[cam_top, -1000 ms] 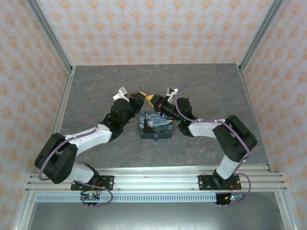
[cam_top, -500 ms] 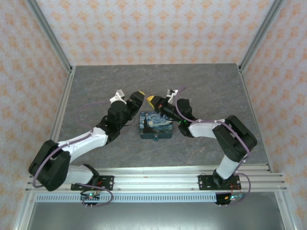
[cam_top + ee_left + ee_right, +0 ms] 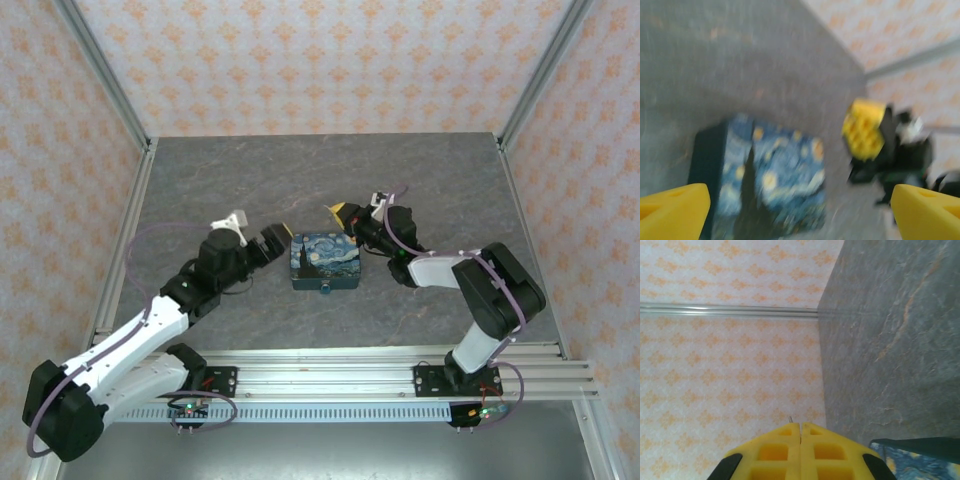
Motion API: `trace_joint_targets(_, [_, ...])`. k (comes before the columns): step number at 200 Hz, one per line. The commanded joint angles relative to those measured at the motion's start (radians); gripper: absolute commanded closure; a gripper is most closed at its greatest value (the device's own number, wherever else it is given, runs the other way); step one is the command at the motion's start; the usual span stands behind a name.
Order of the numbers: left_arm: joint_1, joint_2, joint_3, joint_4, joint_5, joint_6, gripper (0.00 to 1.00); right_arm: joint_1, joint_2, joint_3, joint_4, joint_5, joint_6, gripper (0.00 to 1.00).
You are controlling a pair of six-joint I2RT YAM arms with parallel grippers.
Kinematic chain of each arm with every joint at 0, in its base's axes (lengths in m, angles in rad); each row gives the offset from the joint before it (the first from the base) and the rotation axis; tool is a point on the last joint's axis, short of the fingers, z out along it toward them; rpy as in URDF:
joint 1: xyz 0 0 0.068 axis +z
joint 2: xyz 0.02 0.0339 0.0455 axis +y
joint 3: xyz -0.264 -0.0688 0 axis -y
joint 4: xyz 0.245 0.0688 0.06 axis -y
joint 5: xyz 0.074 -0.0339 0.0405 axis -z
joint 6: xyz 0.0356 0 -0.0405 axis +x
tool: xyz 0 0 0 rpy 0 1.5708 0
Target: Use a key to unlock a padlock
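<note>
Two grippers are flanking the box, which is standing on the grey table. The left gripper is hanging beside it, jaws spread wide and empty; the right gripper is pinching the key between closed fingers, only its pale tip showing

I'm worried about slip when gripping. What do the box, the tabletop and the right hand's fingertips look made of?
Box: rigid block, perhaps plastic or coated metal; printed painting on top, plain dark teal sides.
Tabletop: grey, veined stone look, matte; possibly laminate or mat.
Right hand fingertips: yellow moulded plastic by the look, with square recesses, low sheen.
</note>
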Motion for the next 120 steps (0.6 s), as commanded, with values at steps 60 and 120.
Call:
trace_joint_targets(60, [-0.278, 0.195, -0.121, 0.148, -0.028, 0.174, 0.32, -0.003, 0.043, -0.017, 0.005, 0.011, 0.039, 1.00])
trace_joint_targets(120, [-0.316, 0.480, -0.070, 0.333, -0.077, 0.261, 0.42, 0.008, 0.057, -0.042, 0.014, 0.028, 0.043, 1.00])
